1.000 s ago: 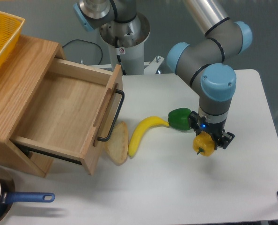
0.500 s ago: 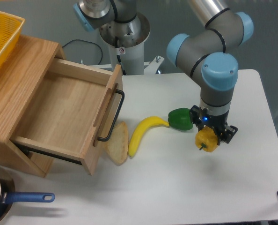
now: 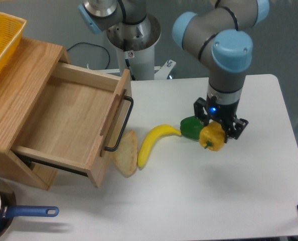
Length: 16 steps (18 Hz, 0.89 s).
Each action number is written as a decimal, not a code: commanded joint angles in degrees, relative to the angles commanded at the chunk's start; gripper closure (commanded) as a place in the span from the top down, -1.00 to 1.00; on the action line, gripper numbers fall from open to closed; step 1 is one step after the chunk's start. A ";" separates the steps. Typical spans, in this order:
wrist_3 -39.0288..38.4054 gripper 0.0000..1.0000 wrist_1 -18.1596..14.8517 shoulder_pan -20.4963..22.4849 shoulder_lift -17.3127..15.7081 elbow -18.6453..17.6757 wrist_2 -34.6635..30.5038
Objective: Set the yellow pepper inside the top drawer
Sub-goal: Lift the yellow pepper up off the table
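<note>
The gripper (image 3: 215, 134) is clamped on the yellow pepper (image 3: 212, 138) and holds it above the table beside the green pepper (image 3: 190, 127) — the carry to the open, empty top drawer (image 3: 71, 118) remains.

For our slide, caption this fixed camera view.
Gripper holds the yellow pepper beside a green pepper, with the top drawer open.

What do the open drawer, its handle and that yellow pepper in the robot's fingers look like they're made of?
The top drawer looks like light, unpainted wood: pale grain shows on its floor and walls. Its handle seems to be black metal bar, thin and bent at the ends, though coated plastic is possible. The yellow pepper is smooth and glossy with a highlight; real or plastic, I cannot tell.
</note>
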State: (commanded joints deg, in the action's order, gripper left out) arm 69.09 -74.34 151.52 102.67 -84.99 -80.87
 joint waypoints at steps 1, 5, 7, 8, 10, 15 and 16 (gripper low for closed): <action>-1.22 -0.13 -0.97 -0.17 -0.88 0.00 1.15; -5.62 -0.13 -3.35 -2.11 -3.34 -0.26 3.00; -6.33 -0.13 -4.84 -2.63 -5.10 -0.53 4.75; -7.03 -0.13 -5.72 -2.72 -5.81 -0.53 6.15; -8.70 -0.13 -6.52 -2.73 -6.78 -0.53 7.83; -10.11 -0.13 -8.01 -2.55 -7.92 -0.53 9.59; -10.20 -0.13 -8.10 -2.46 -8.01 -0.53 10.73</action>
State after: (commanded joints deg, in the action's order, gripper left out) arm 58.89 -82.44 149.06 94.66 -85.52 -70.15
